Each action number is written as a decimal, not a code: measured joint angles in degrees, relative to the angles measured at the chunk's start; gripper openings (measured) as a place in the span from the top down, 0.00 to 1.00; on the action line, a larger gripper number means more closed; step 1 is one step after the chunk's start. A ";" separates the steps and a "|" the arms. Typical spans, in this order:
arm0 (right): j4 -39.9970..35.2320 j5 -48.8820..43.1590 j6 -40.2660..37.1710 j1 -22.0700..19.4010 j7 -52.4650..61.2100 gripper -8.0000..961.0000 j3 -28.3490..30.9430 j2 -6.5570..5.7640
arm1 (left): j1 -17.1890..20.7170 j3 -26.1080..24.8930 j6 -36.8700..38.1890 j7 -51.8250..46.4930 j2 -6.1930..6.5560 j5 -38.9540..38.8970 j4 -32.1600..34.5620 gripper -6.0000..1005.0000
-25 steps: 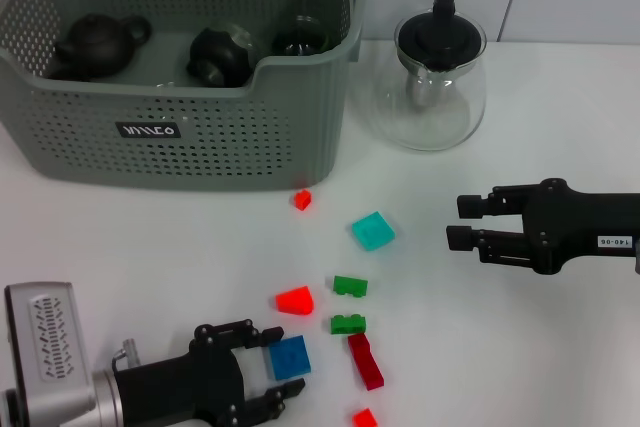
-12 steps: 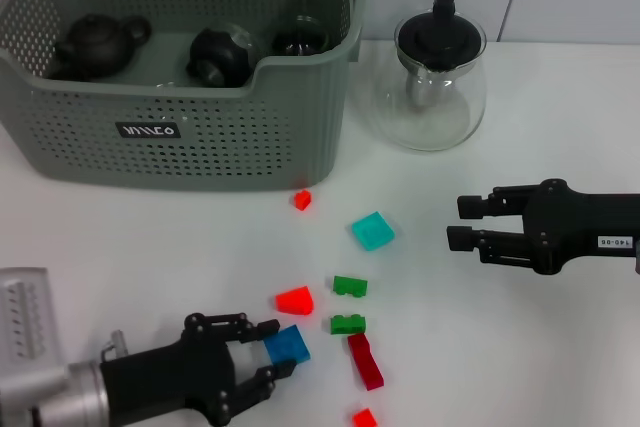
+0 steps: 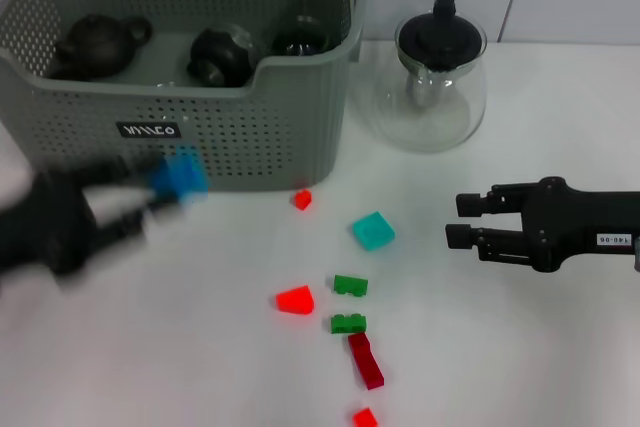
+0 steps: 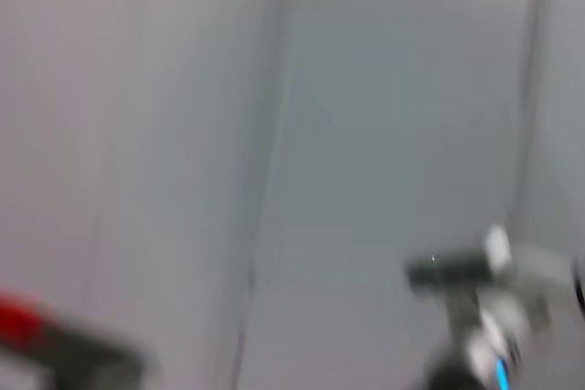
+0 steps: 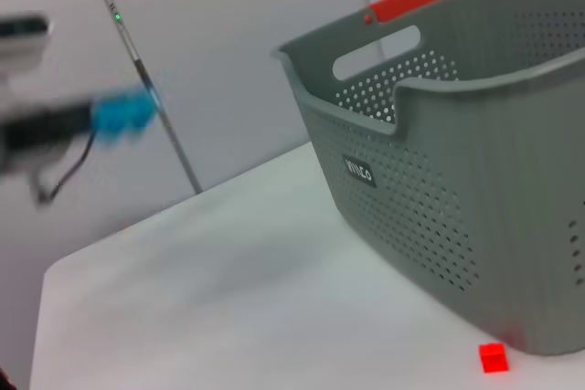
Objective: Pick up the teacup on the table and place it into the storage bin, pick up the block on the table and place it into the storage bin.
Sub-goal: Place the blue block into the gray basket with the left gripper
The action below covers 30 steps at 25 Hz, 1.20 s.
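One blue block (image 3: 180, 174) is up off the tabletop (image 3: 500, 347), pinched in the left gripper (image 3: 150, 195) fingers, in front of the storage bin (image 3: 200, 137) wall near its logo label; so I'd say it's the carry step of the block half. Next move needs more height to clear the rim, then over the opening and let go. The block's squarish and motion-smeared, so can't call a long axis or tilt. Right gripper (image 3: 460, 222) sits idle near the glass teapot (image 3: 437, 82), fingers spread and holding nothing.
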 joint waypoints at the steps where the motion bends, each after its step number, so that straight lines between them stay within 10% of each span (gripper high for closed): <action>1: 0.00 0.00 -0.03 0.06 0.00 0.46 -0.01 0.04 | -1.06 -0.43 -0.45 -2.56 0.55 -1.71 0.63 0.60; 7: 0.09 0.04 0.04 0.43 -0.12 0.46 -0.01 0.42 | -10.32 -0.99 -17.40 -20.00 4.42 -7.21 3.06 0.60; 11: 0.09 0.07 0.16 0.70 -0.11 0.46 -0.01 0.52 | -15.53 7.59 -34.83 -24.50 6.18 -4.89 2.74 0.60; 19: 0.09 0.09 0.18 0.73 -0.09 0.46 -0.01 0.51 | -18.09 25.39 -62.81 -35.12 4.41 1.64 3.66 0.60; 24: 0.09 0.09 0.31 0.75 -0.08 0.46 -0.01 0.41 | -14.79 23.03 -57.19 -34.19 2.43 -4.43 9.04 0.49; 30: 0.09 0.08 0.36 0.76 -0.08 0.46 -0.01 0.41 | -5.60 14.62 -29.30 -22.22 1.66 -23.95 7.96 0.23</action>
